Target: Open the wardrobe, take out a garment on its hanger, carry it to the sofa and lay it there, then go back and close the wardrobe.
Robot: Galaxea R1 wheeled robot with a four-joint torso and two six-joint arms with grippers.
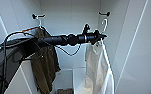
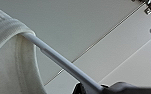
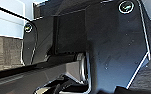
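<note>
The wardrobe (image 1: 131, 50) stands open, with a plain white interior and black hooks (image 1: 104, 13). The garment (image 1: 96, 65), a white shirt, hangs at the right on a thin white hanger (image 1: 104, 23) whose hook sits just under the right black hook. My left arm reaches in from the left. Its gripper (image 1: 99, 37) is at the hanger's neck, just above the shirt's collar. In the left wrist view the white hanger bar (image 2: 63, 62) runs from the shirt's shoulder (image 2: 8, 60) into the dark gripper (image 2: 108, 88), which is shut on it.
A longer olive-brown jacket (image 1: 44, 65) hangs from the left hook (image 1: 37, 16), close beside my arm. A pale box (image 1: 64, 80) sits low in the wardrobe. The right door (image 1: 146, 57) stands open at the right. The right wrist view shows wood-pattern floor (image 3: 3, 52).
</note>
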